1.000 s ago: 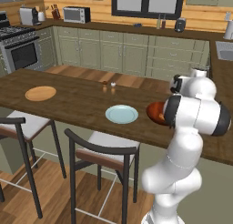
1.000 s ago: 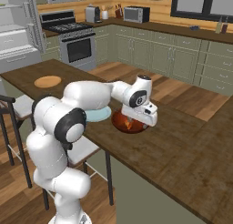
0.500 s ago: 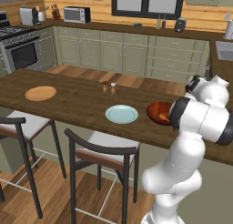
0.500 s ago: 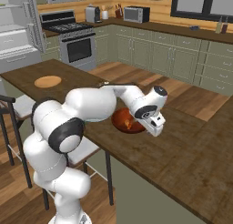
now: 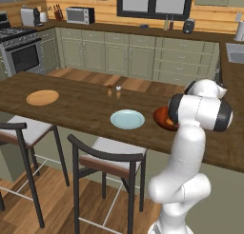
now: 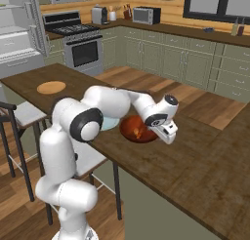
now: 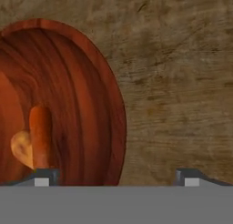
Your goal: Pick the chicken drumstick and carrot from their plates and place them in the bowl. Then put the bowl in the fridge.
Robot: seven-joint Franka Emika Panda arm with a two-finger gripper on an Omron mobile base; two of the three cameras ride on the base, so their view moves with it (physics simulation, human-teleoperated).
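The reddish-brown bowl (image 7: pixel 91 100) lies on the wooden counter, and in it rest the orange carrot (image 7: pixel 41 134) and the golden drumstick (image 7: pixel 22 148) side by side. My gripper (image 7: pixel 117 178) is open and straddles the bowl's rim, one fingertip (image 7: pixel 43 177) over the inside and the other over bare counter. From the right base view the gripper (image 6: pixel 169 136) hangs low at the right edge of the bowl (image 6: pixel 134 129). The pale blue plate (image 5: pixel 127 119) and the tan plate (image 5: pixel 42 97) lie bare. The grey fridge (image 6: pixel 17 36) stands at the far left, white shelves showing.
Two small shakers (image 5: pixel 114 88) stand behind the blue plate. Bar stools (image 5: pixel 107 157) line the counter's near edge. A stove (image 6: pixel 83 49) and cabinets run along the back wall. My own arm (image 5: pixel 198 112) covers part of the bowl (image 5: pixel 160 117) in the left base view.
The hand has swung from above the bowl's middle out to its rim and dropped lower. The bowl and both plates have stayed put.
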